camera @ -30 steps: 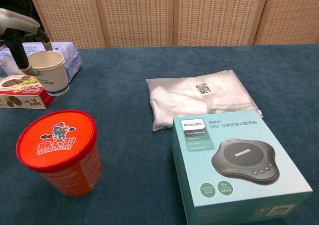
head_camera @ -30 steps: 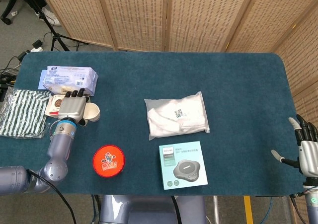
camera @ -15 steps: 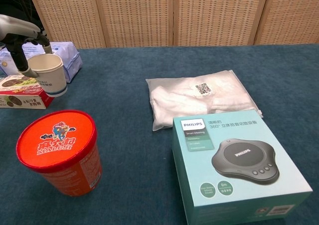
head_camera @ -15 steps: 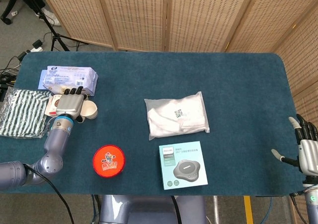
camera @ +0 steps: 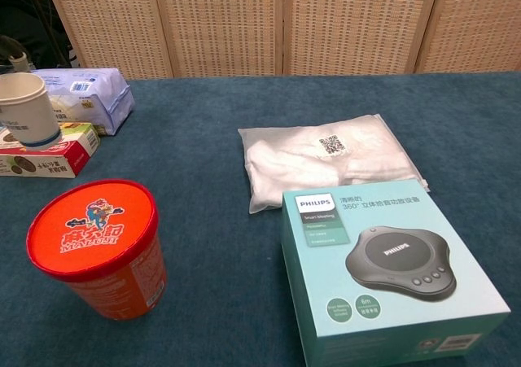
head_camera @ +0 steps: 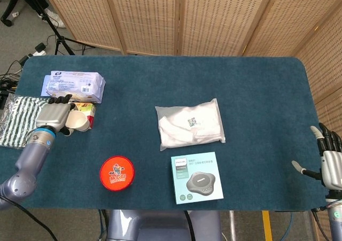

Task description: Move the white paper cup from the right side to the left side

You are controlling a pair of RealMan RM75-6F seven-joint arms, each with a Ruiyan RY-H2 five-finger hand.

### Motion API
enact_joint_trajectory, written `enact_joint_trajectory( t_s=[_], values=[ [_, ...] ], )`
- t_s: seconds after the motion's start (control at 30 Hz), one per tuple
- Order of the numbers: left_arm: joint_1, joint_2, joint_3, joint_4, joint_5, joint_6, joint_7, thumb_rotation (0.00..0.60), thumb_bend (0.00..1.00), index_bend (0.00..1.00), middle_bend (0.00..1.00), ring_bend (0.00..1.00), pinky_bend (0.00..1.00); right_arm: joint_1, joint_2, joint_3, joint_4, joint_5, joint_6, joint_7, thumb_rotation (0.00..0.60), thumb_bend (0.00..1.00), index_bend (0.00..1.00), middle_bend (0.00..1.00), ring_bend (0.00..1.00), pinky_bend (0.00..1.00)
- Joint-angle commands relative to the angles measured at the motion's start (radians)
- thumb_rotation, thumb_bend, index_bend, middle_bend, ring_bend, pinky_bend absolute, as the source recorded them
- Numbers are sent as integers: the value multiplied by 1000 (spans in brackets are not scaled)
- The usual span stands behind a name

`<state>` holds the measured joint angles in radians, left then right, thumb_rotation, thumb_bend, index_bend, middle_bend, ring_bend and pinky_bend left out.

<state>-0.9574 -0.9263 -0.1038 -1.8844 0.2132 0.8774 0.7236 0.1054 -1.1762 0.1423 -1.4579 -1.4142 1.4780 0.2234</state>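
The white paper cup [head_camera: 79,122] is at the left end of the blue table [head_camera: 256,91], over a red and green snack box [head_camera: 88,111]. My left hand [head_camera: 55,115] grips the cup from its left side. In the chest view the cup [camera: 28,120] stands upright at the left frame edge, directly above the snack box [camera: 50,153]; I cannot tell whether it touches it. My right hand [head_camera: 330,163] hangs off the table's right edge, fingers spread and holding nothing.
An orange lidded tub [head_camera: 117,172] stands near the front left. A teal Philips box [head_camera: 196,178] and a white plastic bag [head_camera: 190,123] lie mid-table. A wipes pack [head_camera: 73,84] and a striped cloth [head_camera: 18,121] lie at the far left.
My left hand has carried the cup leftward, from beside the snack box to over it. The right hand has not moved.
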Motion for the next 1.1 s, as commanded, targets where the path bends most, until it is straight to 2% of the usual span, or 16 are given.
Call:
enact_joint_trajectory(
  t_s=[0.03,0.23,0.63,1.1],
  values=[
    [40,42,37,-9,58,-16,-37,600,305,403,0,0,0,-1,0,-1,-3,-3,1,-3,600,182,81,0,0,0],
    [100,52,79,55,110,-59,-117,600,305,403,0,0,0,1,-3,-5,-10,-10,-2,-25,600,182,81,0,0,0],
    [153,-22,98,212,222,-136,-240,600,304,403,0,0,0,5,-9,-3,-13,-2,-14,-47,600,183,80,0,0,0],
    [146,-95,125,290,239,-151,-279,600,302,403,0,0,0,3,-8,-2,-11,-4,-12,-36,600,182,81,0,0,0]
  ],
)
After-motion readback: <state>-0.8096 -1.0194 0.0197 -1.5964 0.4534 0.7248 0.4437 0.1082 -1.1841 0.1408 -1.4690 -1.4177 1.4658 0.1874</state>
